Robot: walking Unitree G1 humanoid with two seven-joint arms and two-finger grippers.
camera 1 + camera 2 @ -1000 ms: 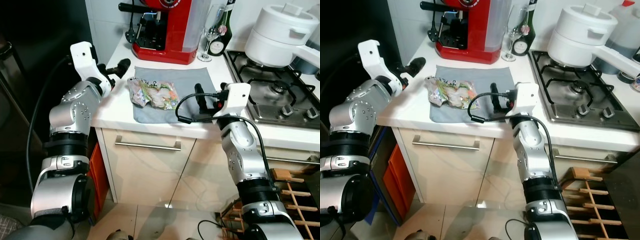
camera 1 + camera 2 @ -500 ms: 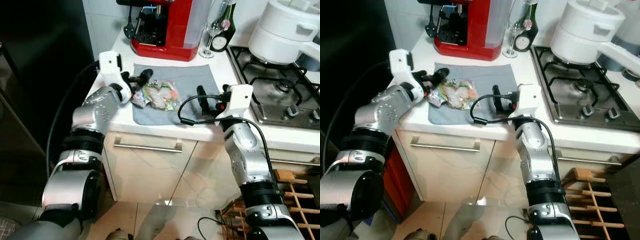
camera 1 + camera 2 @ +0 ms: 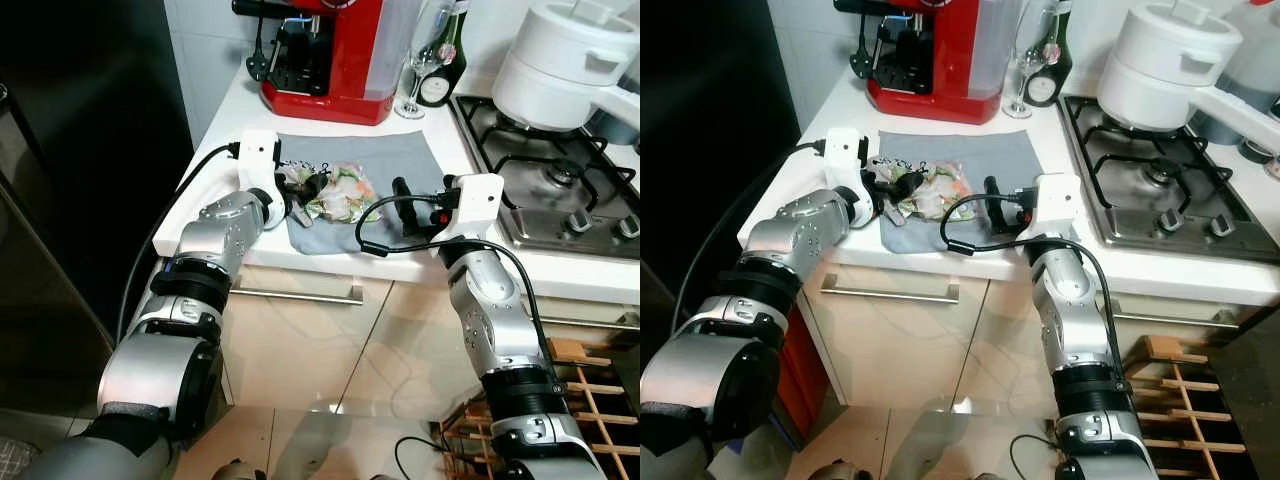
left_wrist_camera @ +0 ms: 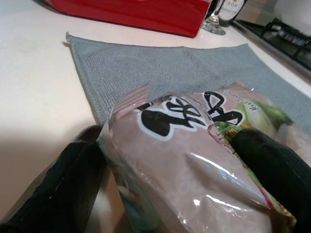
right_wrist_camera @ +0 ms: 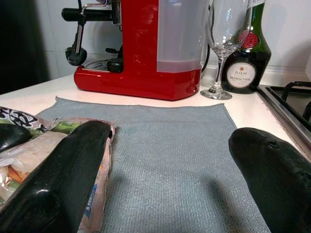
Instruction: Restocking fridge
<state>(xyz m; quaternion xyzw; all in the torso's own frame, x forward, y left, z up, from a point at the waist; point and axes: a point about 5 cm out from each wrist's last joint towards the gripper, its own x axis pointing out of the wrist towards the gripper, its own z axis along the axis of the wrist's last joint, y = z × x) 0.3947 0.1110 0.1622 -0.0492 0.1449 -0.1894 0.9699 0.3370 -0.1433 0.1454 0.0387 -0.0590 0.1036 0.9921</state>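
left wrist view: the two black fingers point(image 4: 73, 189) of the left gripper point(image 3: 305, 190) sit on either side of a clear plastic food packet point(image 4: 194, 160) with black lettering, spread wide, so the gripper is open around the packet. the head views add that the packet point(image 3: 335, 192) lies at centre frame on the near left part of a grey cloth point(image 3: 385, 160), whose front left corner looks rucked up, though the packet partly covers it.

right wrist view: the right gripper point(image 5: 167, 160) has its fingers spread wide and holds nothing; one fingertip point(image 5: 77, 150) is just beside the packet's edge, with bare cloth between the fingers. in the left eye view this gripper point(image 3: 410, 205) rests low over the cloth's right front corner, at centre right.

surroundings: a red espresso machine point(image 3: 335, 55) stands at upper centre behind the cloth, with a wine glass point(image 3: 425, 50) and a dark green bottle point(image 5: 250, 48) labelled d.o.m just to its right. a gas hob point(image 3: 560, 180) takes up the upper right, carrying a white lidded pot point(image 3: 560, 60). the white counter point(image 3: 225, 150) ends at a dark area on the left. a wooden rack point(image 3: 590, 390) sits at lower right beside the cabinet.
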